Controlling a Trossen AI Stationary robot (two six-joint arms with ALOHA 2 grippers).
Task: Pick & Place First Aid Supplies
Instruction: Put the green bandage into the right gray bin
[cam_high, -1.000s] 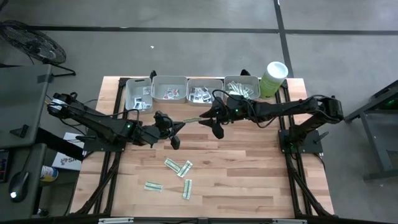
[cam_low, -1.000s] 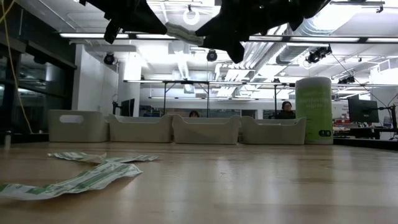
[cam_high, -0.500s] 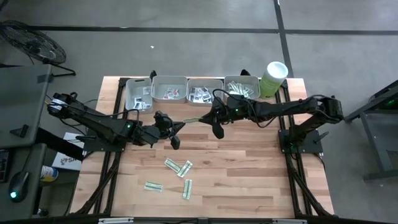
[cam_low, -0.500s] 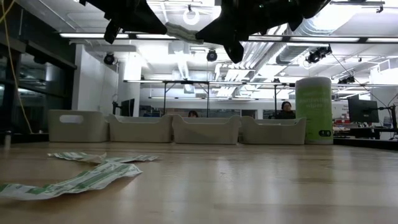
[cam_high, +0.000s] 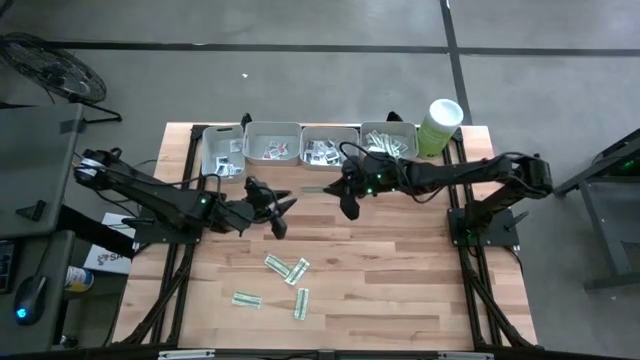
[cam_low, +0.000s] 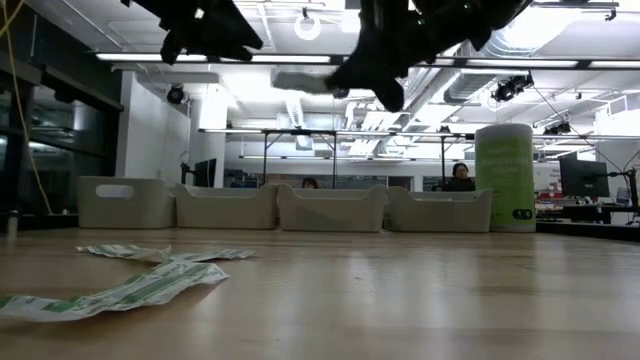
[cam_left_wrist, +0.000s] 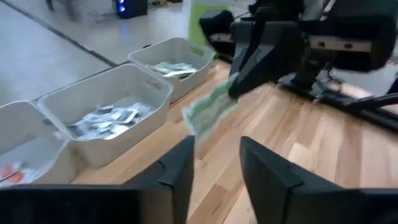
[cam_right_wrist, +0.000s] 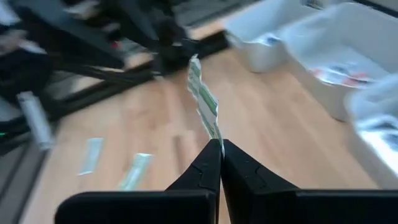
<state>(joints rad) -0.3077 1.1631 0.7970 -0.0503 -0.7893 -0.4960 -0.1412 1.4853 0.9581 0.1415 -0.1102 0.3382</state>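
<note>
One first aid supply, a narrow pale green-white strip sachet (cam_high: 316, 190), hangs in the air above the middle of the table, in front of the grey trays. My right gripper (cam_right_wrist: 218, 152) is shut on it; the high view shows that gripper (cam_high: 338, 188) reaching in from the right. My left gripper (cam_left_wrist: 217, 168) stands open just short of the strip's free end (cam_left_wrist: 194, 121) and touches nothing. Several more strips (cam_high: 286, 268) lie flat on the wood nearer the front edge. My right gripper pinches the strip by one end (cam_right_wrist: 214, 138) between its two fingertips. The fingers come from the table's right, slanting slightly down, and lie along the strip. The strip sticks out past the fingertips toward my left gripper, lifted clear of the table.
Several grey trays (cam_high: 272, 131) stand in a row along the far edge, holding sachets; the rightmost (cam_high: 390, 127) holds green-white strips. A tall pale green tub (cam_high: 440, 125) stands at the far right. People sit in the room beyond the table.
My right gripper has shut on the strip's end. My left gripper, which held the other end, has opened and let go. The strip has sunk a little and is now borne by the right gripper alone.
</note>
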